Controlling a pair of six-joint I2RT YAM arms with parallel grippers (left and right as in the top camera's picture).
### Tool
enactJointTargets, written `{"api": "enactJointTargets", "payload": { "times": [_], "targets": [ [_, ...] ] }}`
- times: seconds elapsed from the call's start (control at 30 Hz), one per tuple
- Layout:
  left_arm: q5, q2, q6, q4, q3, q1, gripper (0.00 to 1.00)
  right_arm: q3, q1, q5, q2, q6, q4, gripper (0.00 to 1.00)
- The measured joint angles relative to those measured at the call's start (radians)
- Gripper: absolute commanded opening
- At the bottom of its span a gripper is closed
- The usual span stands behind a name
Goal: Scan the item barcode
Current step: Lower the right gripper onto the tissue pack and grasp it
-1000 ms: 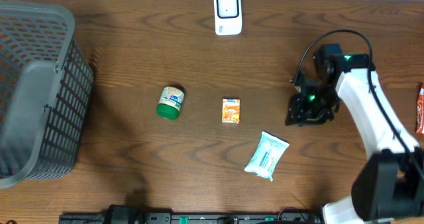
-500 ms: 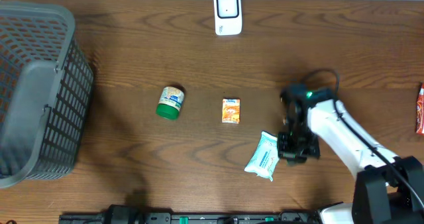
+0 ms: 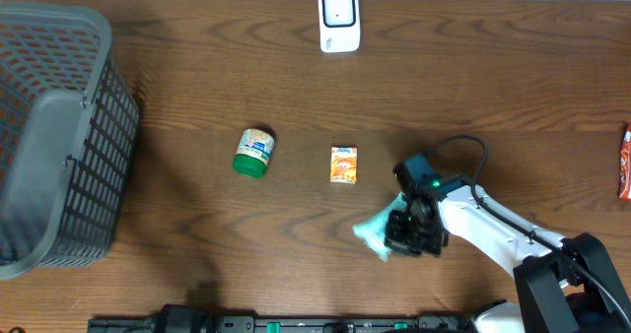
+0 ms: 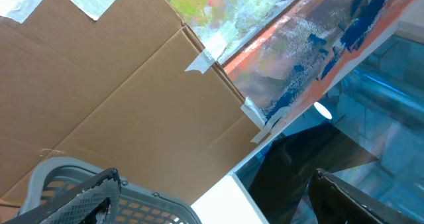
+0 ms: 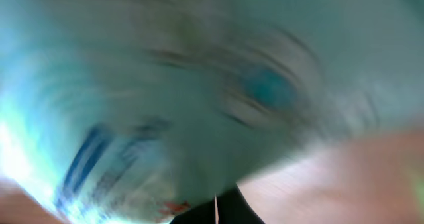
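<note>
A pale blue wipes packet (image 3: 371, 233) lies on the table at front centre, mostly hidden under my right gripper (image 3: 408, 232). In the right wrist view the packet (image 5: 165, 85) fills the blurred frame, and the shut right gripper (image 5: 215, 212) has its tips against the packet's lower edge. A small orange box (image 3: 343, 165) and a green-lidded jar (image 3: 253, 152) lie mid-table. The white scanner (image 3: 338, 20) stands at the back edge. My left gripper (image 4: 212, 207) is open and holds nothing, aimed upward; it does not show in the overhead view.
A grey mesh basket (image 3: 54, 136) takes up the left side of the table, and its rim (image 4: 142, 204) shows under the left gripper. A red packet (image 3: 625, 162) lies at the right edge. Cardboard fills the left part of the left wrist view.
My right arm swept from the right side of the table down and left onto the wipes packet, with its jaws closing on the way. The packet has shifted slightly left.
</note>
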Motion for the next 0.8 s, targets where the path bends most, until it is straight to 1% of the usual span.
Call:
{"api": "enactJointTargets", "payload": {
  "times": [0.1, 0.23, 0.33, 0.53, 0.67, 0.73, 0.77, 0.8],
  "targets": [
    [0.000, 0.000, -0.002, 0.000, 0.000, 0.000, 0.91, 0.004, -0.002, -0.019, 0.002, 0.014, 0.120, 0.01],
    [0.000, 0.000, -0.002, 0.000, 0.000, 0.000, 0.91, 0.018, -0.015, -0.003, 0.012, 0.018, 0.149, 0.01],
    [0.000, 0.000, -0.002, 0.000, 0.000, 0.000, 0.91, 0.034, -0.040, 0.030, 0.014, 0.012, 0.149, 0.01],
    [0.000, 0.000, -0.002, 0.000, 0.000, 0.000, 0.91, 0.128, -0.112, 0.056, 0.023, -0.069, 0.137, 0.01],
    [0.000, 0.000, -0.002, 0.000, 0.000, 0.000, 0.91, 0.217, -0.148, 0.032, 0.023, -0.112, 0.087, 0.01],
    [0.000, 0.000, -0.002, 0.000, 0.000, 0.000, 0.91, 0.253, -0.148, 0.042, 0.023, -0.135, 0.015, 0.01],
    [0.000, 0.000, -0.002, 0.000, 0.000, 0.000, 0.91, 0.268, -0.148, 0.056, 0.023, -0.142, -0.023, 0.10],
    [0.000, 0.000, -0.002, 0.000, 0.000, 0.000, 0.91, 0.280, -0.148, 0.071, 0.023, -0.145, -0.060, 0.36]
  ]
}}
